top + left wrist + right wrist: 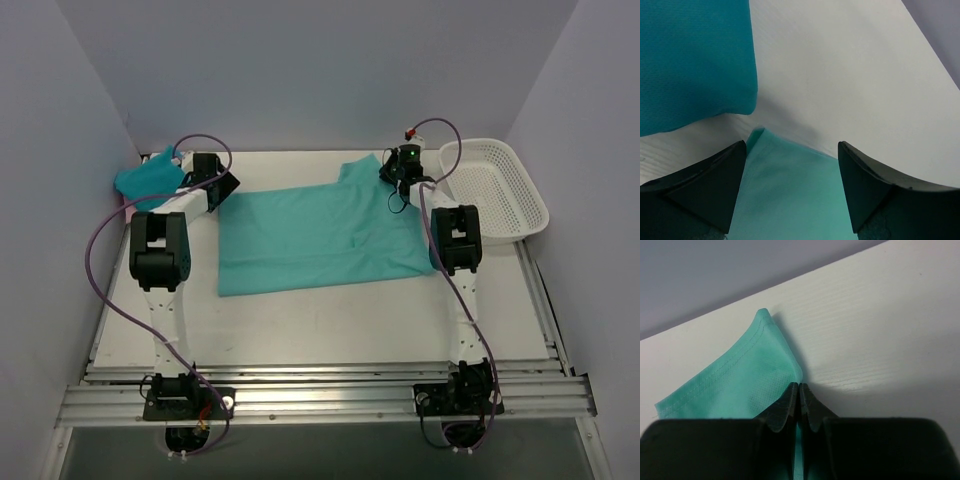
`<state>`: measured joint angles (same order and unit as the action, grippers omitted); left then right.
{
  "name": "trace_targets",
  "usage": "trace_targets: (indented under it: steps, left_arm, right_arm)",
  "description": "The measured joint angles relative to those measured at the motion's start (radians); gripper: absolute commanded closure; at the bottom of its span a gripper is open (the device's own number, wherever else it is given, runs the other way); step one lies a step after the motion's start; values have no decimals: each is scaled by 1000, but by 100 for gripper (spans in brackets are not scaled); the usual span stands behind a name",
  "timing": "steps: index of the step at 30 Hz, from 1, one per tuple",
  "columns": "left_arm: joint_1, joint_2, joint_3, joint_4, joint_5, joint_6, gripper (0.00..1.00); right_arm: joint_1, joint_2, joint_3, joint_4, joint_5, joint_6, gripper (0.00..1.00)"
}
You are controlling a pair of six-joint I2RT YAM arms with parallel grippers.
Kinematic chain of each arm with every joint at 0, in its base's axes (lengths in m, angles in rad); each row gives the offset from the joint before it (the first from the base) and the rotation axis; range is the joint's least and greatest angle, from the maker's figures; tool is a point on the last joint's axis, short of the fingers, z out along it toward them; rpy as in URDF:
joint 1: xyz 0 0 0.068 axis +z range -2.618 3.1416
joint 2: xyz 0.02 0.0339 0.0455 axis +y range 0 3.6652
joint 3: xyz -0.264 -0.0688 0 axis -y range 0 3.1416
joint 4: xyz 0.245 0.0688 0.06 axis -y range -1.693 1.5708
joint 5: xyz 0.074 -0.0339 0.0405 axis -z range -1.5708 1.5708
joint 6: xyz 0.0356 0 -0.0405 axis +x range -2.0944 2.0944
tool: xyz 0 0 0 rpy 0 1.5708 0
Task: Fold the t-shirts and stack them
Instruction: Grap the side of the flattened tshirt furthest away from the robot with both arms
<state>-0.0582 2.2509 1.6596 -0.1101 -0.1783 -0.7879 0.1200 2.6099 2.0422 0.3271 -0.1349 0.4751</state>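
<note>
A teal t-shirt (315, 235) lies spread flat on the table, a sleeve pointing to the far right. My left gripper (222, 186) is open over the shirt's far left corner (790, 190), its fingers (705, 185) either side of the cloth. My right gripper (400, 175) is shut on the sleeve edge (740, 385) at the far right. A bluer teal t-shirt (150, 175) lies folded at the far left and shows in the left wrist view (690, 60). A bit of pink cloth shows under it.
A white mesh basket (497, 190) stands at the far right of the white table (300, 320). Walls close in on the left, back and right. Purple cables loop off both arms.
</note>
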Motion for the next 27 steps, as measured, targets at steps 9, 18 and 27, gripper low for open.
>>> trace_targets:
  steps: [9, 18, 27]
  left_arm:
    - [-13, 56, 82, -44, 11, -17, 34]
    - [-15, 95, 134, -85, 17, -23, 81]
    - [-15, 122, 183, -121, 22, -27, 98]
  right_arm:
    - [-2, -5, -15, 18, -5, 4, 100]
    - [-3, -16, -40, 32, -11, 7, 100]
    - [-7, -26, -63, 54, -13, 15, 100]
